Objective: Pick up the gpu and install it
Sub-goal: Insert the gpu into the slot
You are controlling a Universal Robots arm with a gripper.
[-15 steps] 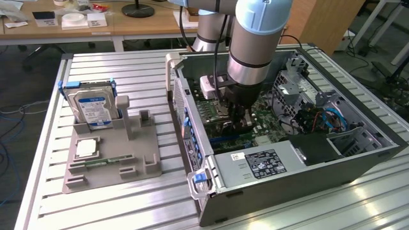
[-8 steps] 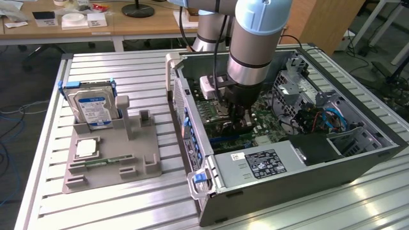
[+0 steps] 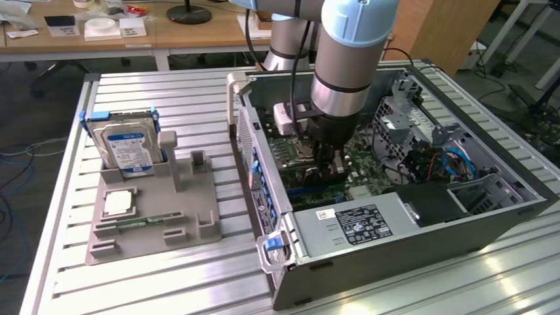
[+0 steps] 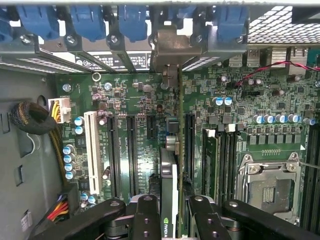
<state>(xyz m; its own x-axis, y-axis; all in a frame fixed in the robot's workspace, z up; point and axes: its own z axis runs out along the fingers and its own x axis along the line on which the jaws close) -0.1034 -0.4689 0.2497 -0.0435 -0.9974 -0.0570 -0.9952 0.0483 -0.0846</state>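
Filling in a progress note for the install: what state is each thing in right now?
gpu: held on edge between the gripper's fingers, over the motherboard slots.
gripper: shut on the gpu, down inside the computer case.
computer case: side open, lying on the table.
hard drive: standing upright in the grey holder.
memory stick: standing on its long edge in the holder.

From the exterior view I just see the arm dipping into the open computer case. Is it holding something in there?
Observer: Yes. The wrist view shows the gpu edge-on, clamped between the jaws.
Visitor: What is underneath it?
Observer: The green motherboard; the card stands between two long black slots.
Visitor: And its far end?
Observer: Its metal bracket sits at the case's rear wall, under a row of blue clips.
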